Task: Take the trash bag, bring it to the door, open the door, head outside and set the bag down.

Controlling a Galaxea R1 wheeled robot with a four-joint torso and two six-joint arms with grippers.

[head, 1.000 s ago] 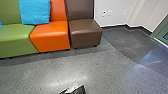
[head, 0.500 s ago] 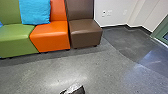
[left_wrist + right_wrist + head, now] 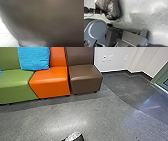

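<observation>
One unhurried carry is what this step seems to want: the trash bag (image 3: pixel 113 9) should travel clear of the robot's body (image 3: pixel 134 37) and of the chairs, with gentle turns so it doesn't swing or tear. The brown chair (image 3: pixel 85 78), at upper centre of the head view, looks like the corner to give room to — the green frame (image 3: pixel 160 79) at the right edge may belong to the door.

The left gripper (image 3: pixel 102 11) looks closed on the bag's gathered neck (image 3: pixel 105 12); I cannot tell the right gripper's state. The bag is beside the robot's body, over the pale floor (image 3: pixel 140 18), though whether it touches the floor is unclear. It is dark, thin and glossy, creased near the neck and rounded lower down. At bottom centre of the head view sits a dark, shiny shape (image 3: pixel 74 137) — possibly the bag, but I can't be sure.
</observation>
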